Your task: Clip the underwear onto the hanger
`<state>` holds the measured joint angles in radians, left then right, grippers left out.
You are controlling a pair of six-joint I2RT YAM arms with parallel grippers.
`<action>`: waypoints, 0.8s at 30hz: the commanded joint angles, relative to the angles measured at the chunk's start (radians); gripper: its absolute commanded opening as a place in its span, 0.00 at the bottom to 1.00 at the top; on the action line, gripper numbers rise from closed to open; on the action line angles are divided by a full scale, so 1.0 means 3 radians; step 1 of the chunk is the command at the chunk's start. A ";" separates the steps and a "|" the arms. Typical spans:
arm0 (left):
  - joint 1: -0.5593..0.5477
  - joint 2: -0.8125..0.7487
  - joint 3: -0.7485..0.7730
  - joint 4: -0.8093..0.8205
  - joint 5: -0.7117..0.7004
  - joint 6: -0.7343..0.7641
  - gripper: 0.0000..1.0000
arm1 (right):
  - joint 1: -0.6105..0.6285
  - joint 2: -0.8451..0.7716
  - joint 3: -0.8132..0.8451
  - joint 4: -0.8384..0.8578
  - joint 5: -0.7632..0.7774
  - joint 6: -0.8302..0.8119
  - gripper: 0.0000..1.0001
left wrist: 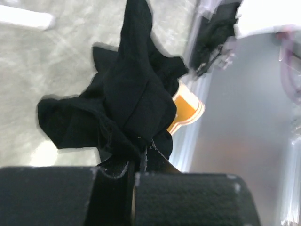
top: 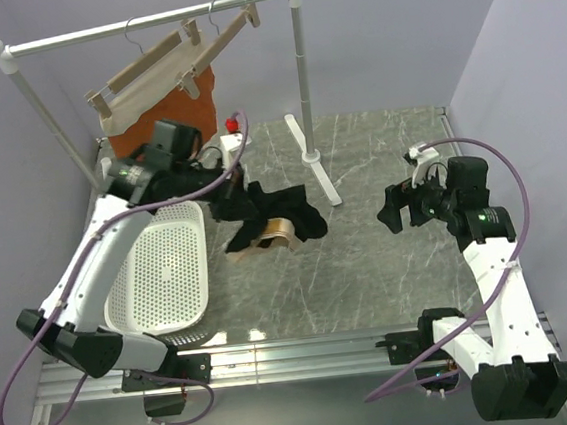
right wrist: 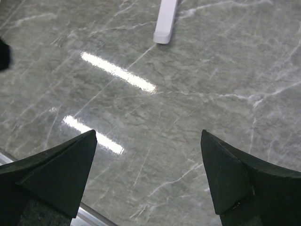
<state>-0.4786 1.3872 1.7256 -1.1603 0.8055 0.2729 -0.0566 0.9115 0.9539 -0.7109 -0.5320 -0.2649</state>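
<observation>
From above, the left gripper (top: 222, 181) is clamped on the underwear (top: 263, 209), which hangs from it in a dark bunch. The tan waistband (top: 271, 236) curls at the bottom and hangs clear above the table (top: 377, 143). The hanger (top: 222, 40) hangs by its hook from the white rail (top: 145, 23) at the far side, empty, with its bar slanting from lower left to upper right. It is beyond and above the left gripper, well apart from it, and just beside a second hanger (top: 144, 67) that carries an orange garment (top: 197, 98). The left arm is clearly the nearer one to the hanger. The right gripper (top: 394, 210) hovers over bare table far to the right. A white basket (top: 169, 274) sits below the left arm. The cloth is crumpled, so I judge the waistband has to be spread along the bar's slant before a clip can bite.

In the left wrist view, the left gripper (left wrist: 134, 188) has its fingers pressed together on a fold of the underwear (left wrist: 127, 99). The rest of the cloth bunches directly ahead of the fingers. A strip of waistband (left wrist: 186, 110) shows behind the cloth. The hanger is out of this view.

In the right wrist view, the right gripper (right wrist: 148, 136) has its fingers wide apart, holding nothing over the table (right wrist: 211, 70). Only the foot of the rack (right wrist: 167, 19) shows ahead.
</observation>
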 commanded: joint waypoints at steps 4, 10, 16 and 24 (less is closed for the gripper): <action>-0.0133 -0.0196 -0.1275 0.2295 0.0424 -0.2066 0.00 | 0.0035 0.0014 0.0119 -0.0355 -0.0134 -0.0323 0.95; -0.0143 -0.0079 -0.2187 0.3833 0.0148 -0.3312 0.00 | 0.0086 0.0239 0.0134 -0.0616 0.0004 -0.0487 0.89; -0.0154 -0.0170 -0.3240 0.5954 0.0010 -0.4657 0.00 | 0.0377 0.0392 0.0103 -0.0367 0.0045 -0.0206 0.80; -0.0159 -0.0201 -0.3528 0.7098 0.0245 -0.5153 0.00 | 0.1043 0.0704 -0.0234 0.0487 0.0204 0.0335 0.71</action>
<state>-0.5217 1.3705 0.6582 0.6479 0.8268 -1.1530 0.2420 1.0882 0.9123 -0.7136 -0.4976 -0.2455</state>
